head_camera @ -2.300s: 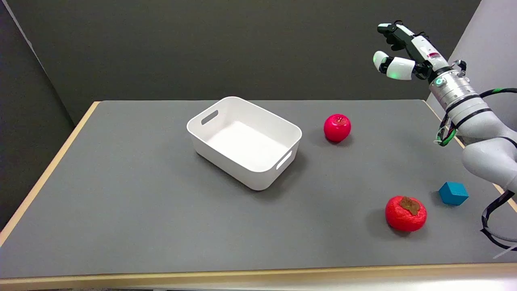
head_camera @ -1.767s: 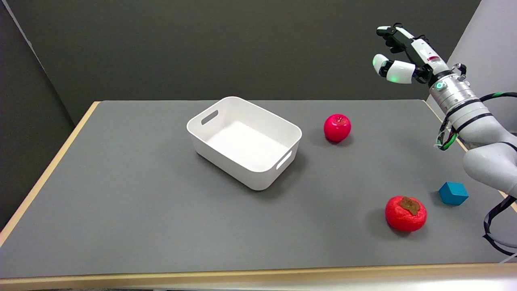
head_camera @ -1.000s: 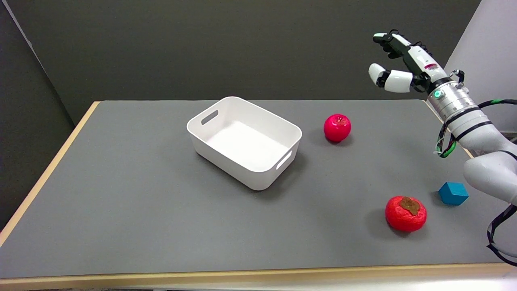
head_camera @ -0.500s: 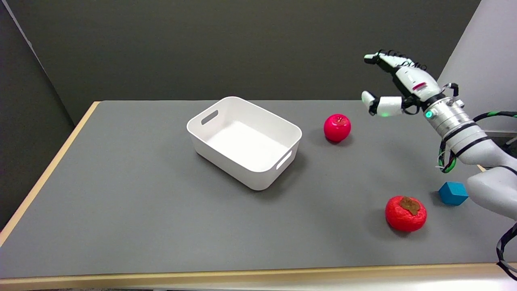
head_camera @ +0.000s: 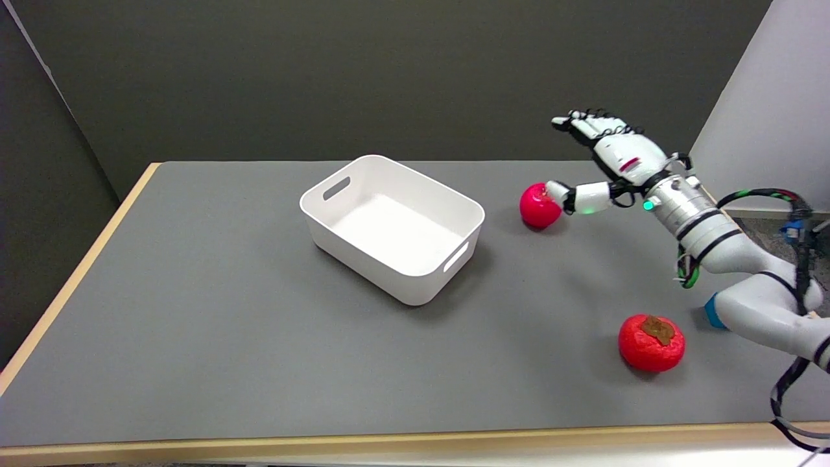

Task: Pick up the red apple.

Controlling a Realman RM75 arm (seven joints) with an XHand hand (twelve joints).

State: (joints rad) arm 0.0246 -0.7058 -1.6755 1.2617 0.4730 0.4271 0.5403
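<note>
Right hand [head_camera: 600,165] has been swung down from high above the table [head_camera: 194,311], fingers spread and nothing held; thumb tip now overlaps the apple [head_camera: 537,206], untouched beside the bin [head_camera: 392,227].

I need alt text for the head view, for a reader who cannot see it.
A robot's right hand, fingers spread, reaches from the right toward a red apple on a grey table; its thumb overlaps the apple. A white bin sits left of the apple, and a red persimmon lies nearer the camera.
</note>
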